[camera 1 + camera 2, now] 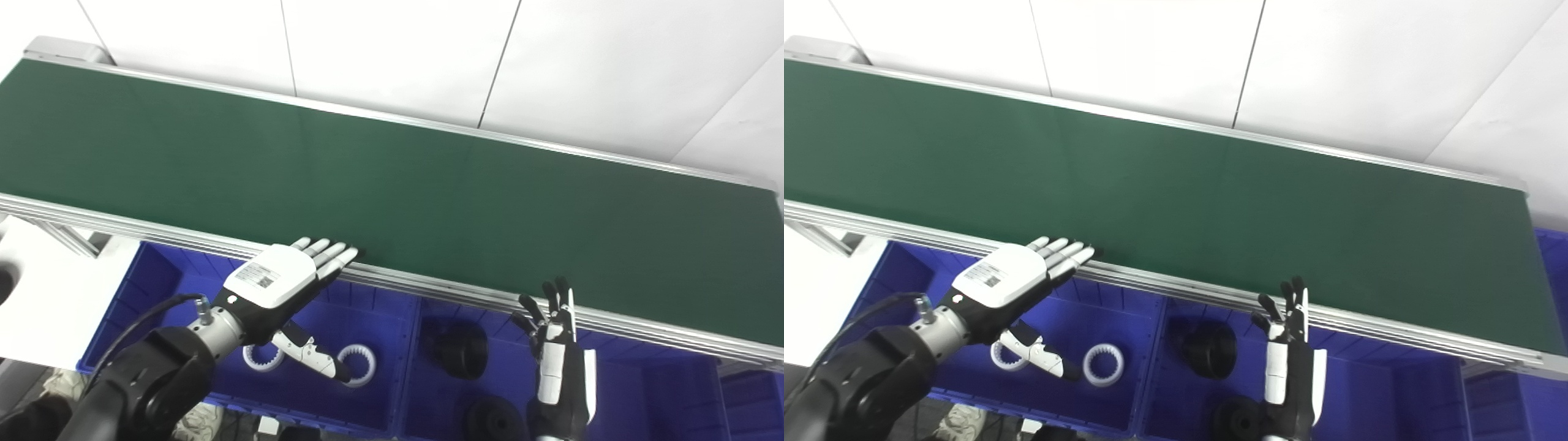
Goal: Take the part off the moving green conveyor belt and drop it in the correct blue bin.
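Right now the green conveyor belt is the biggest thing I see, and it is bare: no part rides on it anywhere in view, so the part I must pick has not come yet, or it is out of sight.

Just under the near edge of the belt sit the blue bins. The left blue bin holds two white gear rings. The middle blue bin next to it holds two black round parts. A third blue bin sits further along, and I cannot see anything in it.

My left robot hand hangs over the left blue bin, fingers straight and spread, tips reaching the near rail of the belt. It holds nothing. My right robot hand stands upright over the middle blue bin, just below the rail, fingers apart, holding nothing too.

I think a white ring would be light, hard and smooth, so I would pinch it across its rim, thumb on one side. A black part looks chunkier and maybe heavier, so I would wrap my fingers around its sides. Since the belt moves, I should close fast or the part may slip by.
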